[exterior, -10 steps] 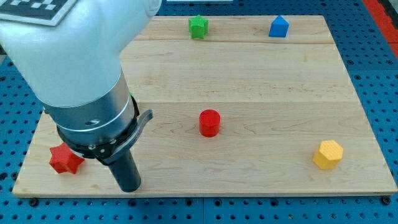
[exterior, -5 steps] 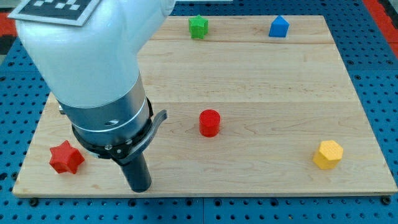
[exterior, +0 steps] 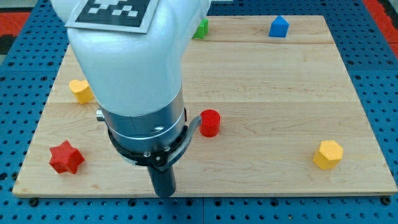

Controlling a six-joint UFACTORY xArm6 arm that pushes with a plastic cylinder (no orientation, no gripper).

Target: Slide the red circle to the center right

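The red circle (exterior: 210,122) stands on the wooden board (exterior: 280,93) a little below its middle. My tip (exterior: 164,192) rests near the board's bottom edge, below and to the left of the red circle, apart from it. The arm's white and grey body hides much of the board's left and middle.
A red star (exterior: 66,158) lies at the bottom left. A yellow block (exterior: 81,91) sits at the left edge. A yellow hexagon (exterior: 328,154) is at the bottom right. A blue block (exterior: 279,27) is at the top right. A green block (exterior: 201,27) is half hidden behind the arm.
My tip has moved to the right along the bottom edge, closer to the red circle. The arm now uncovers the yellow block at the left and partly hides the green block.
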